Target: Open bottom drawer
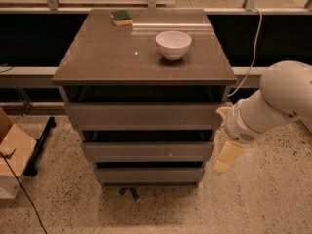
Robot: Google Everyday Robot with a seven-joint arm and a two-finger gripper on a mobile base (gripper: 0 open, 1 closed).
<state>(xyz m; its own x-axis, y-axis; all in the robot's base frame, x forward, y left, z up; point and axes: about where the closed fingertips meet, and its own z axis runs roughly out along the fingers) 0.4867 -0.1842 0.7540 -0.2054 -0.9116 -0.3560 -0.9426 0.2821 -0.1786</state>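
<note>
A grey-brown cabinet (146, 118) with three drawers is standing on a speckled floor (263, 199), and the bottom drawer (148, 174) is sitting lowest in the stack. Its flat, handleless front is looking closed beneath the two fronts above, with a dark gap running along its top edge. The white arm (275, 104) is reaching in from the right. Its pale yellow claw (228, 157) is hanging just beside the cabinet's right side, level with the middle and bottom drawers. The claw is spread wide, but I cannot tell whether it is touching the cabinet. On the worktop (107, 57) a white bowl (173, 44) is standing upright towards the right. A green and yellow sponge (121, 17) is lying near the back edge, well apart from the bowl. A cardboard box (12, 162) is resting on the floor at the left, and a blue mark (129, 193) is showing on the floor just in front of the cabinet.
</note>
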